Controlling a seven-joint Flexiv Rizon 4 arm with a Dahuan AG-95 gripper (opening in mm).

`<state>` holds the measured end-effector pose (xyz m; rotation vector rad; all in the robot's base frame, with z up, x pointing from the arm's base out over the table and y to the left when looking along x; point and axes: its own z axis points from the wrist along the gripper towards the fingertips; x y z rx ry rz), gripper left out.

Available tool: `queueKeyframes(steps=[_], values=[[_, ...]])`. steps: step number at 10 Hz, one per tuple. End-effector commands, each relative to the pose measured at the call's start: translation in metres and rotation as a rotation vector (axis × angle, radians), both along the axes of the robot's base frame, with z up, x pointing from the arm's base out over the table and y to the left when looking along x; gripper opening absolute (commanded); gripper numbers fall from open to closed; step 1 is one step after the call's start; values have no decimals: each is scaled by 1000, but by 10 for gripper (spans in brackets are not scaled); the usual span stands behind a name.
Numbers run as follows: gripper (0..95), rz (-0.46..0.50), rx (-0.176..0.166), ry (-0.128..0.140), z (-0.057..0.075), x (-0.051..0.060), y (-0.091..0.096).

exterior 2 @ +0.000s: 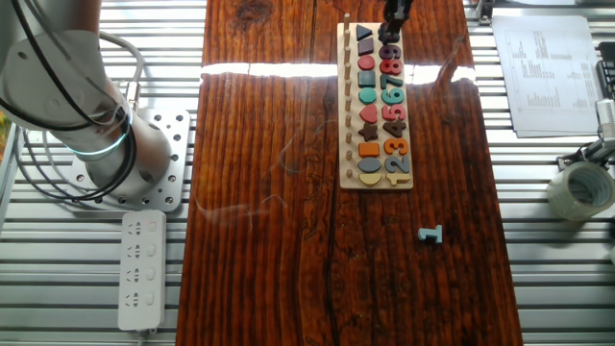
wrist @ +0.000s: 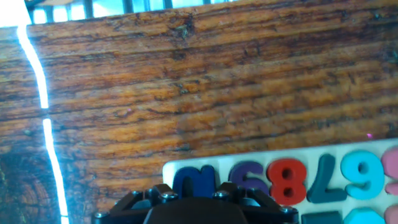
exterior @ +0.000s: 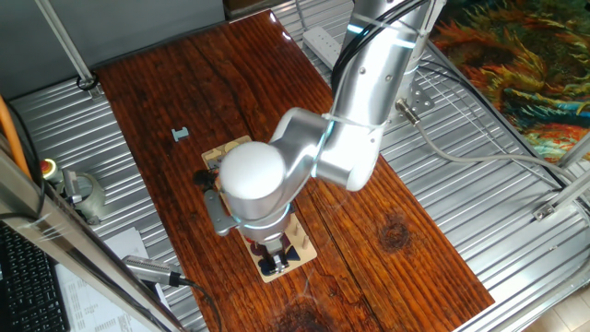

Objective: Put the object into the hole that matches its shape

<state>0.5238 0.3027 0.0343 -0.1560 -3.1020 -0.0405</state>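
Gripper [wrist: 193, 208], black, bottom centre of the hand view, over the board's end; whether the jaws are spread or pressed together cannot be told. Navy piece [wrist: 194, 182], rounded, just above the gripper, at the left end of the number row, beside the purple 9 [wrist: 247, 180] and red 8 [wrist: 288, 182]; whether it is pinched cannot be told. Board [exterior 2: 377, 181], wooden, upper centre of the other fixed view, on the counter [exterior 2: 269, 192]. Pale blue piece [exterior 2: 430, 234], lower right, well apart from the board.
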Motion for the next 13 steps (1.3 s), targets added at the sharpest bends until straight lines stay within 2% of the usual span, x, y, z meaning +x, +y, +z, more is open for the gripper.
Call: queueKeyframes(steps=[1, 4, 6, 9, 13], values=[[0, 0, 1, 5, -1, 0, 1], [0, -2, -1, 6, -1, 0, 2], [0, -6, -1, 21, -2, -4, 2], [0, -7, -4, 20, -3, -6, 1], [0, -5, -11, 16, 0, 3, 0]])
